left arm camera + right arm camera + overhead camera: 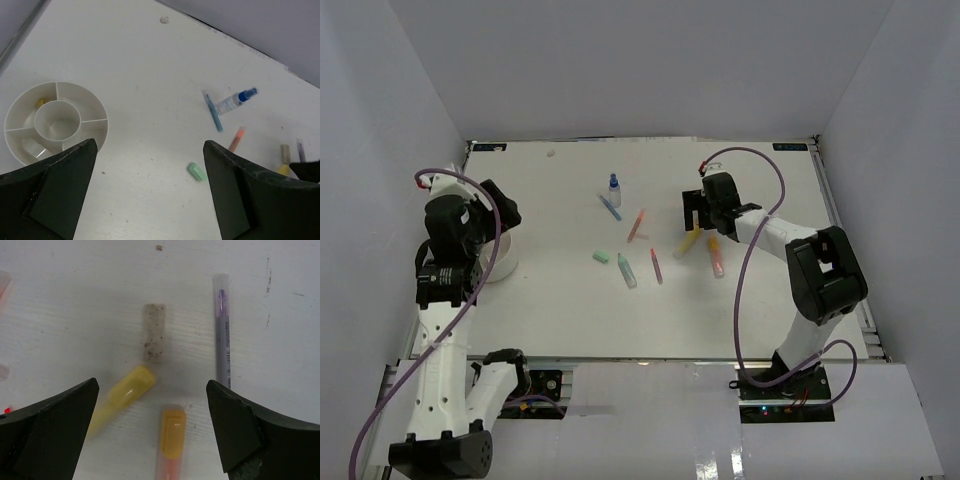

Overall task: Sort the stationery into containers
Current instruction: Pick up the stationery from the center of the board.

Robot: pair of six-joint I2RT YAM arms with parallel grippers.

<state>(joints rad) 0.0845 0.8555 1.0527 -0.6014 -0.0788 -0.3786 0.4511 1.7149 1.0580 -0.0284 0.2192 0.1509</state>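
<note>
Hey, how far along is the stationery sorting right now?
Barely started. Done: the dish holds a yellow piece and a clear piece. In hand: nothing; left gripper open, right gripper open above the tan block and yellow marker. Left: those, plus the bottle, eraser, blue pen and more.

White table [560, 310]: divided dish [75, 95] left; pens [214, 111], bottle [231, 103], green eraser [197, 171], tan block [154, 339] scattered centre-right.

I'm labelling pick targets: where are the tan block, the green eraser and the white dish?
tan block [154, 335], right wrist view, middle of its top face.
green eraser [197, 171], left wrist view, its centre.
white dish [79, 100], left wrist view, bare compartment floor.
</note>
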